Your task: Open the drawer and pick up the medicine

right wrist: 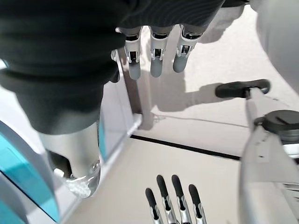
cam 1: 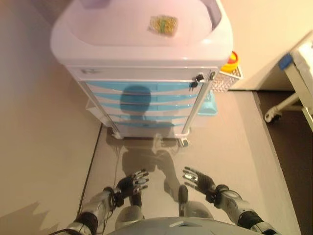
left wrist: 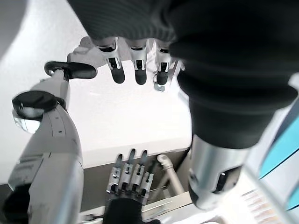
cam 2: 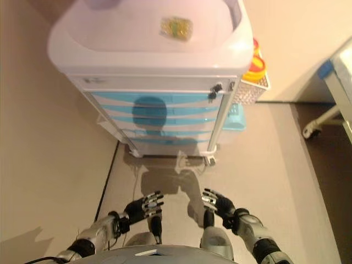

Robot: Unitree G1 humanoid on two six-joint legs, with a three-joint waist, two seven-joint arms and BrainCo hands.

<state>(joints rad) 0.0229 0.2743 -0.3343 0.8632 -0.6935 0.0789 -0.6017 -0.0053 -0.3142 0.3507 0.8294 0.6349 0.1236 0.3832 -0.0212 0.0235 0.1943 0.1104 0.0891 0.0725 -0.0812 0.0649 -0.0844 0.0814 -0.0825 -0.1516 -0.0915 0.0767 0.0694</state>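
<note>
While both arms hang low at about 6 o'clock in the head views, well apart from the cart, the left robot hand (cam 1: 133,184) has its fingers straight and loosely spread, holding nothing, and the right robot hand (cam 1: 197,179) at its side is spread and empty too. At 12 o'clock stands the medical cart (cam 1: 142,68), white-topped, with a stack of blue drawers (cam 1: 142,105) all pushed in; none is open yet, so the task looks to be at its start. On the cart's top lies a small yellowish packet (cam 1: 164,24), possibly medicine, though it is too blurred to name; whatever medicine the drawers hold is hidden. A drawer should slide stiffly on rails and wants a hooked pull at the middle of its front lip, but no handle can be made out here. A medicine pack would likely be light, slick and easily crushed, so a gentle pinch across its sides seems best. At 1 o'clock a key (cam 1: 195,81) sits in the cart's lock, beside a wire basket (cam 1: 228,78) with a yellow container (cam 1: 232,62); at 3 o'clock a bed frame (cam 1: 293,93) is cut off by the edge.
</note>
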